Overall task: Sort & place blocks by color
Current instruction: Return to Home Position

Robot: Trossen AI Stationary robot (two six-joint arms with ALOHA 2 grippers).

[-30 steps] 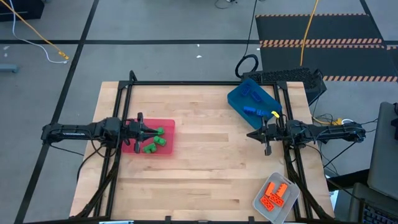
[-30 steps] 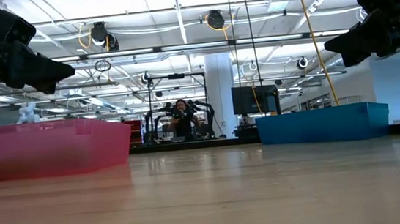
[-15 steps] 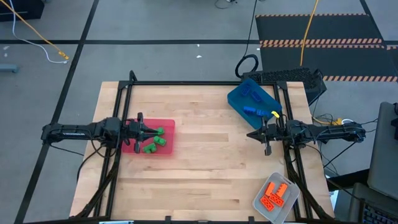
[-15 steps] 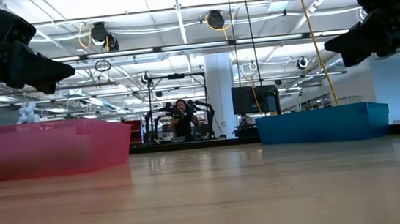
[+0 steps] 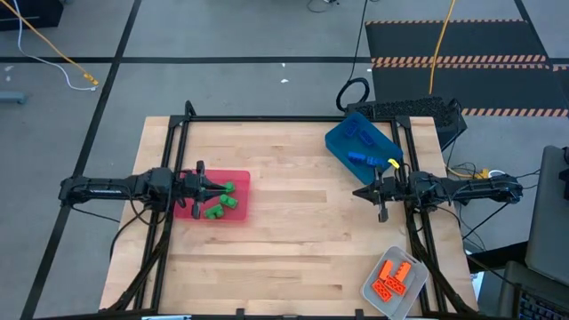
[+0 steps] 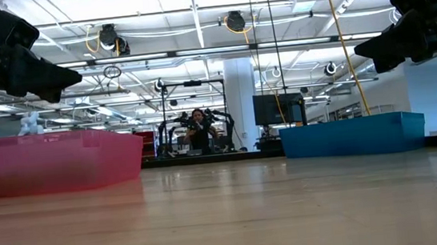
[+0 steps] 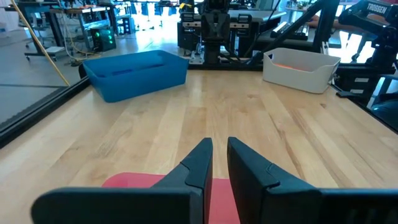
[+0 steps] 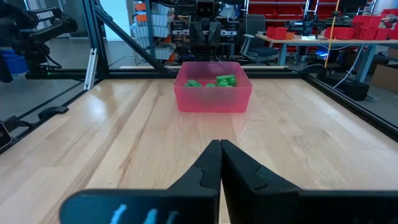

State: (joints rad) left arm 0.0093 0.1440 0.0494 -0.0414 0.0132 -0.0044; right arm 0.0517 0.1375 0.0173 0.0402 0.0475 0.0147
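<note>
On the wooden table [image 5: 302, 240] we see the red tray [image 5: 242, 213] at 9 o'clock, the blue tray [image 5: 338, 142] at 1 o'clock and the clear-grey tray [image 5: 370, 290] at 5 o'clock. The left gripper [image 5: 217, 187] hangs over the red tray, fingers a narrow slit apart. The right gripper [image 5: 357, 191], at 3 o'clock, is pinched together, empty. Green blocks [image 5: 222, 203] lie in the red tray, blue blocks [image 5: 356, 158] in the blue tray and orange blocks [image 5: 394, 277] in the clear-grey tray.
</note>
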